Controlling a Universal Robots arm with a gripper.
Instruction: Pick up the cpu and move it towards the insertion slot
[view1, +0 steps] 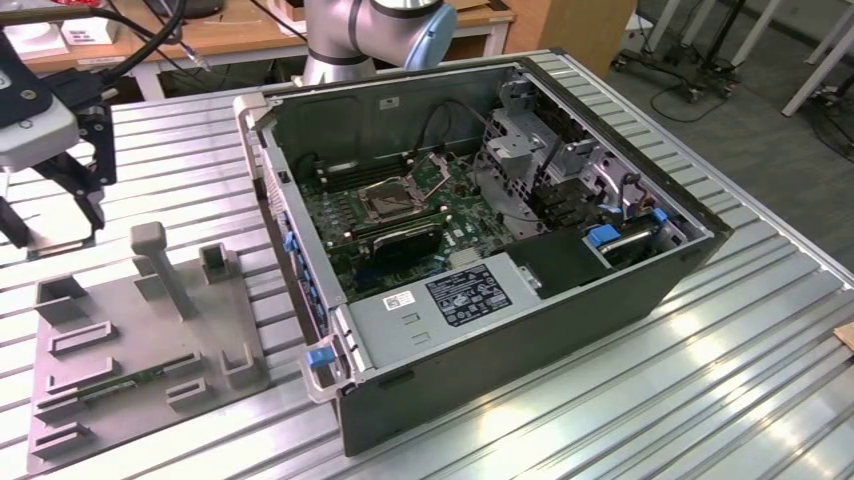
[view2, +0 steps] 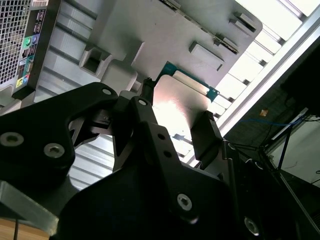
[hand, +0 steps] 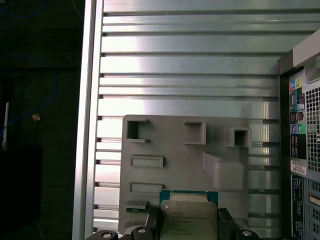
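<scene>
**Exterior view.**
- One arm (view1: 380, 25), its base standing behind the case.
- One computer case (view1: 534, 300) lies on a slatted metal table (view1: 747, 380) with its open side up.
- One slot (view1: 396, 197) sits on the green board inside the case: a silver frame with a dark centre.
- One grey tray (view1: 147, 425) is on the table at the exterior view's left, just beside the case.
- One green memory stick (view1: 127, 383) lies in a tray pocket.
- One gripper (view1: 54, 222) hangs at the far left of the exterior view. Its fingers point down over the tray's far end, well apart from the slot.

**Second wrist view.**
- One cpu (view2: 182, 97), with a silver top and a green edge showing.
- Two black fingers (view2: 150, 130) press on its opposite sides, so the claw is clamped on the cpu.
- The grey tray lies beyond it, and a corner of the case's back panel shows at the edge.

**First wrist view.**
- The same single cpu sits flat between the two fingers, top face toward the camera.
- It hangs over the tray's near edge, with the tray pockets beyond it.
- The slatted table runs past the tray.
- The case's back panel, with its ports, is off to one side.
- The wrist is square to the table.
</scene>
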